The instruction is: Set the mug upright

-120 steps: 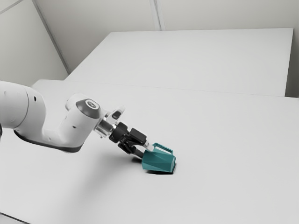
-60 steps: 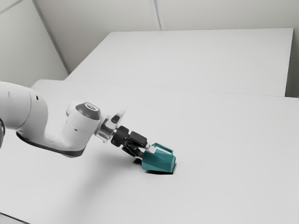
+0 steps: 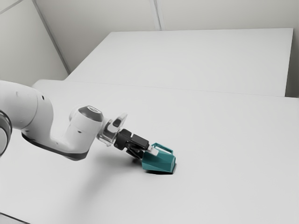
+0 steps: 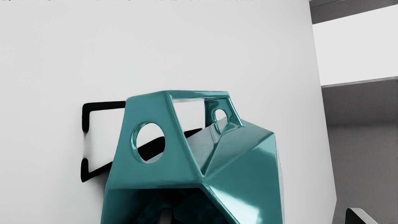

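Observation:
In the exterior view my gripper (image 3: 146, 153) is at the near end of the teal mug (image 3: 160, 161), which lies on its side. The mug's handle points up, its mouth faces my hand and its base faces the exterior view's right. From the wrist camera, my gripper (image 4: 261, 216) stands open across one wall of the faceted mug (image 4: 248, 174). One finger (image 4: 166, 216) reaches into the dark mouth, and the other finger (image 4: 357, 216) is outside, apart from the wall. Parts of the mouth's inside are in shadow.
The white table (image 3: 224, 140) stretches around the mug, and a second white surface (image 3: 187, 60) lies behind it. Pale walls (image 3: 93, 18) rise beyond. In the exterior view the arm comes in from the left, low above the table.
My hand has moved a little toward the exterior view's right and down, bringing the fingers farther over the mug's mouth end. The mug has stayed where it was.

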{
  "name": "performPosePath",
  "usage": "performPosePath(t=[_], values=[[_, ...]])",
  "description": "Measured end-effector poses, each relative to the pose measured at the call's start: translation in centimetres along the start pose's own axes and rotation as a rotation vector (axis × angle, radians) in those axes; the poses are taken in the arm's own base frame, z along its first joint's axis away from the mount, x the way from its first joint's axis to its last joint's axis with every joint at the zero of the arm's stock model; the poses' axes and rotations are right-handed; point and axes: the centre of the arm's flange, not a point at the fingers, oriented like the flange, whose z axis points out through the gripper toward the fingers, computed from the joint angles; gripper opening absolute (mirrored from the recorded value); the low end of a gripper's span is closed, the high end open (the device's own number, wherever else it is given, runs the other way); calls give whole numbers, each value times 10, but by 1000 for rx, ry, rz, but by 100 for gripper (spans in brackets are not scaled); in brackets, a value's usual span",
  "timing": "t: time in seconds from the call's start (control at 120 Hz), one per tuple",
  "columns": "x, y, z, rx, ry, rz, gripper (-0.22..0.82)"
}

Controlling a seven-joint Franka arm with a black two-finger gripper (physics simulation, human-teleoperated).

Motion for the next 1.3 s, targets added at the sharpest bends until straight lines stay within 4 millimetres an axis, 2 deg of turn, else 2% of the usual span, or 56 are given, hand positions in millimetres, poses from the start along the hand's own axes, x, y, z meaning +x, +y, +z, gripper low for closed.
performPosePath(t=[0.167,0.75,1.008,1.3], values=[[0,0,2,-8,7,13,54],[-1,-3,4,-15,14,43,9],[-1,-3,8,-15,10,49,-3],[4,5,6,-17,20,68,-11]])
